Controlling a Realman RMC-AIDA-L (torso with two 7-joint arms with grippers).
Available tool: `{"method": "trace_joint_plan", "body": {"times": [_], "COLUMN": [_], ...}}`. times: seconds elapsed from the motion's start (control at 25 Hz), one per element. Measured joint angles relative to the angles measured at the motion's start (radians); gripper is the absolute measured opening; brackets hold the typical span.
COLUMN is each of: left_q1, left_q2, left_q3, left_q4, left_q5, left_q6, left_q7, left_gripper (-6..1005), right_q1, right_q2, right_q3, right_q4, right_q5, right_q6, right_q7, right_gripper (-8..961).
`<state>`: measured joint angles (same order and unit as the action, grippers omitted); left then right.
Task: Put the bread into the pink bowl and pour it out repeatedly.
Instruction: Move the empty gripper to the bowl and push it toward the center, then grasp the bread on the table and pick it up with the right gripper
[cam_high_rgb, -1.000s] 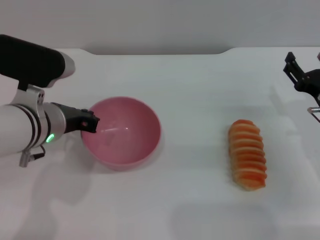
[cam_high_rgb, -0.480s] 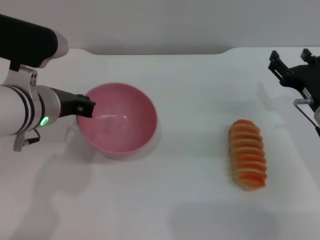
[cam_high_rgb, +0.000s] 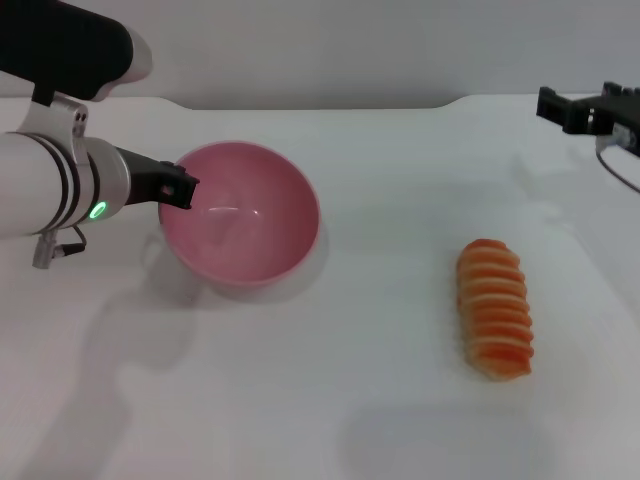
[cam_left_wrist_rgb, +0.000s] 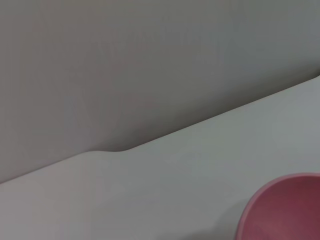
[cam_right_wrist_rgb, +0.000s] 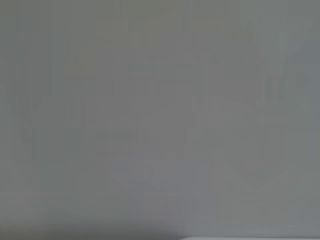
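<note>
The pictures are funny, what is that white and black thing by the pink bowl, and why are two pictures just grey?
That is a robot arm. Its left pincer grips the rim of the round, glossy pink bowl, which is empty. The top picture comes from a camera on the robot's head, looking down at the white table. The long, striped orange-brown bread lies alone there. The right pincer sits far off at the edge. The other two come from wrist cameras: one catches the bowl's edge, one mostly plain grey.
</note>
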<state>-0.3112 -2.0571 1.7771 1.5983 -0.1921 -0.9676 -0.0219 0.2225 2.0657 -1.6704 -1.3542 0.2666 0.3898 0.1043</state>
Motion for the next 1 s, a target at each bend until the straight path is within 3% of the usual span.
{"method": "trace_joint_plan", "body": {"times": [0.16,0.36,0.68,1.0], "left_q1": [-0.017,-0.026,-0.031,-0.059], "left_q2": [0.001,-0.002,-0.001,-0.002], "left_q3": [-0.007,-0.027,-0.036,-0.039], "left_q4": [-0.024,-0.04,-0.051,-0.084], "left_q5": [0.0,-0.007,-0.007,-0.009], "left_q6": [0.004,0.025,0.041,0.05], "left_q7": [0.005,0.029,0.035,0.05], "left_gripper": [46,46,46,46], "right_q1": [0.053,0.179,0.179,0.174], "right_q2": [-0.001,0.004,0.006,0.008], "right_q3": [0.027,0.054,0.044,0.014], "right_q4": [-0.12,-0.123,-0.091,-0.064], "right_q5": [-0.018,-0.007,0.215,0.267], "right_q6": [0.275,0.586,0.669,0.669], "right_q7": [-0.038,-0.093,-0.204,-0.313], "right_gripper": [812,812,811,811]}}
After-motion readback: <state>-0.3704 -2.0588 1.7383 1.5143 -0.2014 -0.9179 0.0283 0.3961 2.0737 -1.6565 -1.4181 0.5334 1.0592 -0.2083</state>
